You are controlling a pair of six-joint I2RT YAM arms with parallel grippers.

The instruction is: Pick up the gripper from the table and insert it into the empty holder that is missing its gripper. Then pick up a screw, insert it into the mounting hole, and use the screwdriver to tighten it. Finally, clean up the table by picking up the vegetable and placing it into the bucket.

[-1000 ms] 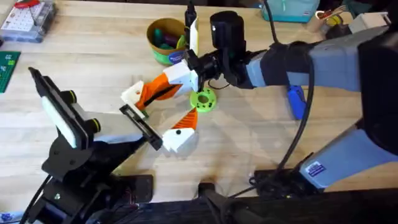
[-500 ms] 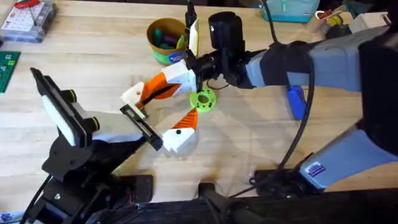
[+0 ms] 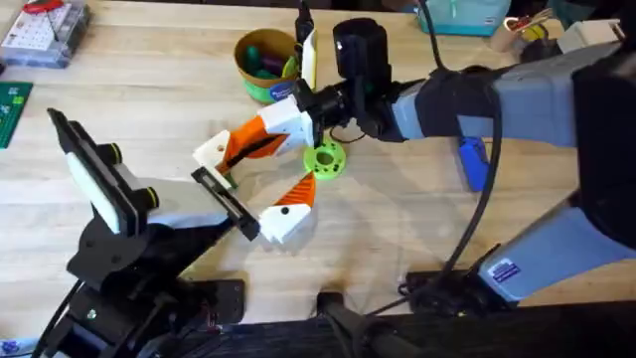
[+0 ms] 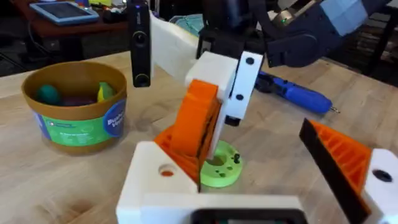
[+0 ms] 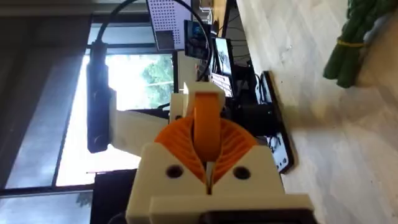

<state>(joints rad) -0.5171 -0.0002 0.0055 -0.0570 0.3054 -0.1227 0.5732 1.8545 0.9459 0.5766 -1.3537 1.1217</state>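
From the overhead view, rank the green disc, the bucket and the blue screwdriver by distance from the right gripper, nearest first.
1. Green disc, just beside and below the right gripper.
2. Bucket, behind it, toward the table's far edge.
3. Blue screwdriver, farthest, off to the right.

Two robot arms with grey-and-black housings and black cables; each gripper [image 3: 260, 189] carries white fingers [image 3: 283, 221] faced with orange ribbed pads [image 4: 339, 152].

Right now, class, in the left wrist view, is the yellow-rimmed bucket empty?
No. The bucket already holds a few small coloured items, with a teal one and a yellow-green one showing above its rim.
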